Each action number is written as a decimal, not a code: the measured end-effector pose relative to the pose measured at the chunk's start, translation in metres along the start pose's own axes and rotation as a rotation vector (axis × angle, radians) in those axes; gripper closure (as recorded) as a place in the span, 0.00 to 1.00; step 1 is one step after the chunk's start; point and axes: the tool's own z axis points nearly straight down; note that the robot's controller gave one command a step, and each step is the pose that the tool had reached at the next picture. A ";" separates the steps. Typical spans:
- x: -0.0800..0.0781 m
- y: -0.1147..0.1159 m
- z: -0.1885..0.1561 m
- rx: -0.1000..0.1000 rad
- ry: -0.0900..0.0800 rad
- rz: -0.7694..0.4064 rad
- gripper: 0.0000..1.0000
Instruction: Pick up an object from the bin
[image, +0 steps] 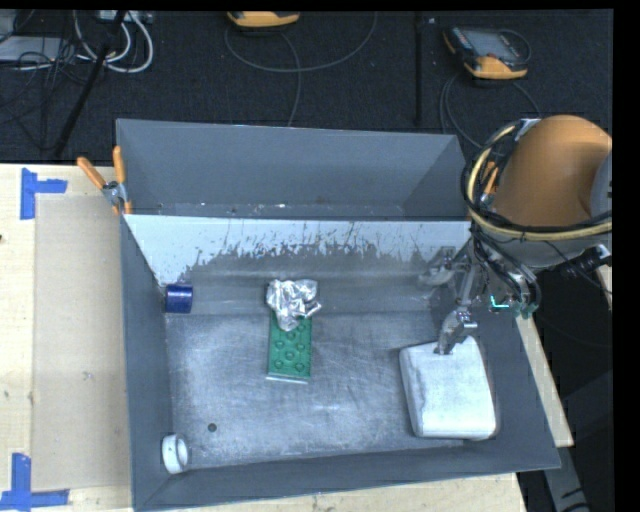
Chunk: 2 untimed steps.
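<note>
Rounded white slab (448, 392) beneath gripper (447, 343).

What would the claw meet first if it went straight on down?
Probably the pale rectangular pad at the right front of the bin: the claw hangs over its far edge. Height above it is unclear.

One foil ball (292, 300); one green block (290, 352); one blue cylinder (179, 298); one white pad (450, 392); one white cap (174, 453).
</note>
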 end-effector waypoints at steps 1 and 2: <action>-0.020 0.139 0.119 0.000 -0.012 -0.011 0.00; -0.011 0.146 0.124 0.000 -0.021 0.170 0.00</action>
